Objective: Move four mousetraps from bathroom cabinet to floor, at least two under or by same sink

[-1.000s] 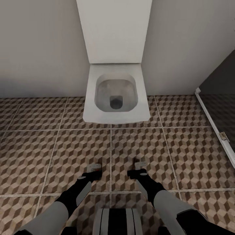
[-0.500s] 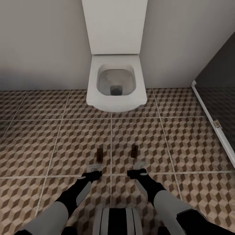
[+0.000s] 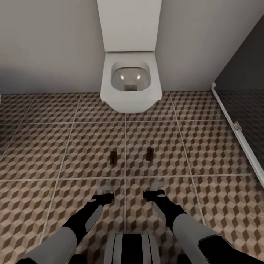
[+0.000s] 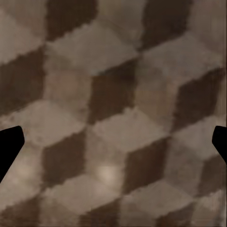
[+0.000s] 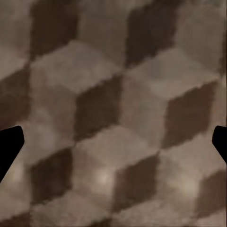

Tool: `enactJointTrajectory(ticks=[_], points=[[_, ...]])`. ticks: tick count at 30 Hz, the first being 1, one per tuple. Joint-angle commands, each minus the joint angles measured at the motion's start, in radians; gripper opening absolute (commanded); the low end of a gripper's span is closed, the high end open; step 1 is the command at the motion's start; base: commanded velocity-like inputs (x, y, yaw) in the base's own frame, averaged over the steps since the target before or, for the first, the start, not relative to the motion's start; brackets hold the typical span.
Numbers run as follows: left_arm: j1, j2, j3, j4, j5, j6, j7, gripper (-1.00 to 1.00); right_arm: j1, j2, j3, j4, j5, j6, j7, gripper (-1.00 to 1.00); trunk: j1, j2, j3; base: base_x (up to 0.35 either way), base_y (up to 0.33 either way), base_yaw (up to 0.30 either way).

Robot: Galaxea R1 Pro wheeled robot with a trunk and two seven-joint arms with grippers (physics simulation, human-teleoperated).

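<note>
Two mousetraps lie flat on the bathroom floor (image 3: pixel 66 146), one (image 3: pixel 113 157) ahead of my left gripper (image 3: pixel 105 190) and one (image 3: pixel 149 154) ahead of my right gripper (image 3: pixel 157 184). They look like small dark brown boards, side by side and apart. Both grippers hang low over the cube-patterned tiles, a short way back from the traps. In the left wrist view my left gripper (image 4: pixel 113 142) is open over bare tile. In the right wrist view my right gripper (image 5: pixel 113 142) is open too, with nothing between its fingers. The cabinet and the sink are out of view.
A white toilet (image 3: pixel 131 79) stands against the grey wall straight ahead, beyond the traps. The dark glass-walled shower, with its white frame (image 3: pixel 234 128), runs along the right. Open tiled floor spreads to the left and right of the traps.
The whole view has pulled back from the toilet. The two mousetraps have come into sight ahead of the grippers and now lie farther from them. The arms keep their pose.
</note>
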Motion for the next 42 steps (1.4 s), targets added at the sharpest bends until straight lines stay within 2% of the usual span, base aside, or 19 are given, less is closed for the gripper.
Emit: enactJointTrajectory(ticks=[1,10,19,24,29,34,42], points=[[0.000,0.001,-0.007,-0.002,0.009,0.003,0.009,1.00,0.000,0.000,0.007,-0.001,-0.007,0.006,-0.007,1.00,-0.001,0.000,-0.001,-0.336,0.000,0.000],[0.000,-0.020,-0.007,0.026,0.009,0.002,0.009,1.00,0.000,0.000,0.007,0.004,-0.010,0.005,-0.007,1.00,-0.001,0.000,-0.001,-0.336,0.000,0.000],[0.000,-0.064,-0.007,0.083,0.007,-0.029,0.009,1.00,0.000,0.000,0.007,0.020,-0.012,-0.033,-0.007,1.00,-0.001,0.000,-0.001,-0.336,0.000,0.000],[0.000,-0.070,-0.006,0.099,0.010,-0.037,0.009,1.00,0.000,0.000,0.007,0.023,-0.012,-0.044,-0.008,1.00,-0.001,0.000,-0.001,-0.336,0.000,0.000],[0.000,-0.072,-0.006,0.155,0.014,-0.046,0.009,1.00,0.000,0.000,0.007,0.024,-0.011,-0.050,-0.009,1.00,-0.001,0.000,-0.001,-0.336,0.000,0.000],[0.000,-0.067,-0.003,0.197,0.015,-0.052,0.009,1.00,0.000,0.000,0.006,0.024,-0.011,-0.057,-0.005,1.00,-0.001,0.000,-0.001,-0.336,-0.001,0.000],[0.000,-0.061,0.002,0.218,0.019,-0.054,0.013,1.00,0.000,0.000,0.005,0.053,-0.012,-0.060,-0.003,1.00,-0.001,0.000,-0.001,-0.321,-0.039,0.000]])
